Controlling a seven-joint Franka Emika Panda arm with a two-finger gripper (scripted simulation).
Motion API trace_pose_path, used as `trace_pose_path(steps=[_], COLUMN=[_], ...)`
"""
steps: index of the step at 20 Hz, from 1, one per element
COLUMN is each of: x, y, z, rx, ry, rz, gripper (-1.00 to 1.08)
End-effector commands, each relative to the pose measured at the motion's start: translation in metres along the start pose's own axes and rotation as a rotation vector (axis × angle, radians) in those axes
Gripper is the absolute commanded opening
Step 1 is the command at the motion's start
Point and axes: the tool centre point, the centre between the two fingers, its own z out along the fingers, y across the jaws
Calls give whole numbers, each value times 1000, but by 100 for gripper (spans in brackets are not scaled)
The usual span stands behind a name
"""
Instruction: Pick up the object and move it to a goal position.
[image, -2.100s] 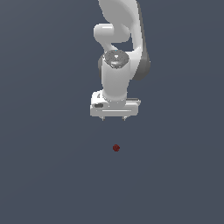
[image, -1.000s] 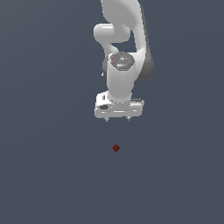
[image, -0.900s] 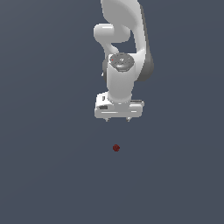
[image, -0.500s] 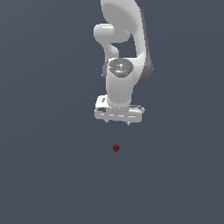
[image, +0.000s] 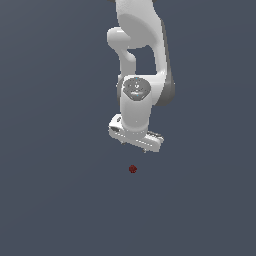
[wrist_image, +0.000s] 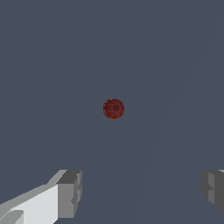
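Since the earlier frames your gripper (image: 136, 143) has tilted and shifted a little toward the exterior view's right, while the object (image: 132, 169) has stayed put. The object lies alone just below frame centre, under the gripper and clear of it. In the wrist view it sits mid-frame (wrist_image: 113, 109), ahead of the fingers (wrist_image: 69, 194), which stand wide apart, not yet lined up for a straight descent.
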Motion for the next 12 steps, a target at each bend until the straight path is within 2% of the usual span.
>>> trace_pose_path(steps=[1,12], x=[5,23], y=[-1,-7], z=[5,28], rx=[1,2], ry=[0,2], rz=[73,382], gripper=[100,100])
